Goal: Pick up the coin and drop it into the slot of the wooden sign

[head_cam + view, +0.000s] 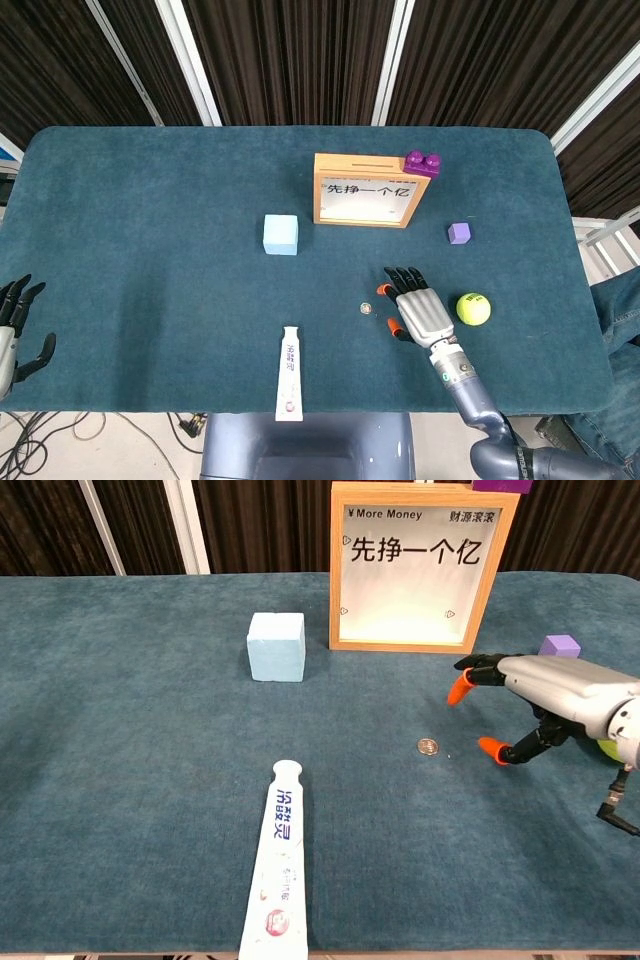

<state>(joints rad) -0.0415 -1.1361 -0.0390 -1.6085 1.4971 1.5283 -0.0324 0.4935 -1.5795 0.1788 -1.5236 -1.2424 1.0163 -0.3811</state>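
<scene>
Coin (428, 746) lying flat on the teal table (150, 230), face up, just left of my right hand (418, 312) and apart from it; being round, it shows no long axis or heading. My right hand hovers palm down with fingers spread, orange fingertips (459, 690) toward the coin, holding nothing. Wooden sign (364, 190) stands upright farther back, its long side parallel to the table's far edge, its slot along the top edge in the head view, with a purple brick (422, 162) resting on its right top corner. Bare cloth lies between coin and sign. Yellow-green ball (473, 308) sits just right of my right hand; a small purple cube (459, 233) lies beyond it. Light blue block (281, 234) stands left of the sign. White tube (289, 373) lies lengthwise near the front edge. My left hand (18, 330) hovers at the table's left front edge, fingers apart, empty.
</scene>
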